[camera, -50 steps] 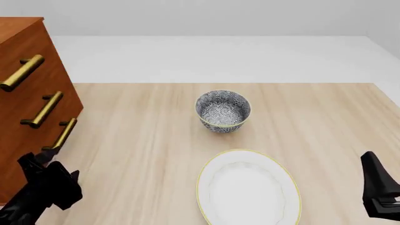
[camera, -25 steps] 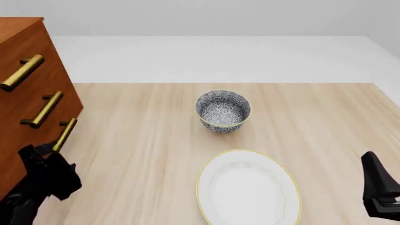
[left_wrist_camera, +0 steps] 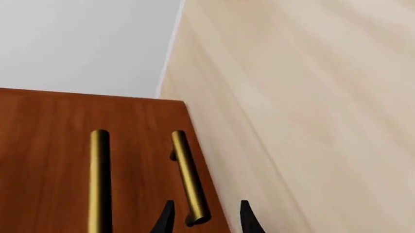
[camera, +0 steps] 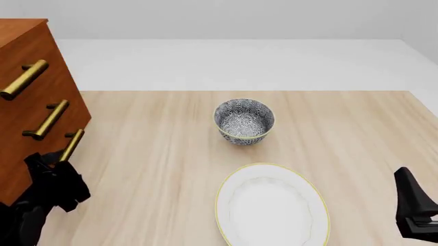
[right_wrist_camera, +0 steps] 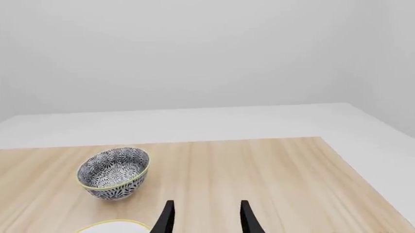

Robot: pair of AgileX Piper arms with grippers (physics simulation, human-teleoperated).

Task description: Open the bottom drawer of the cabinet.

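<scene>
While the right arm hangs idle, findings read:
Left gripper (left_wrist_camera: 202, 217): fingers spread either side of the handle's (left_wrist_camera: 188, 177) near end — not clamped.
Bottom drawer (camera: 42, 166): flush in the cabinet (camera: 31, 92), far left of the counter (camera: 171, 154).
Right gripper (right_wrist_camera: 204, 218): fingers parted, empty — bowl (right_wrist_camera: 114, 173) ahead.

Patterned bowl (camera: 244, 121) on wooden table (camera: 356, 133), white gold-rimmed plate (camera: 272, 205) nearer
</scene>
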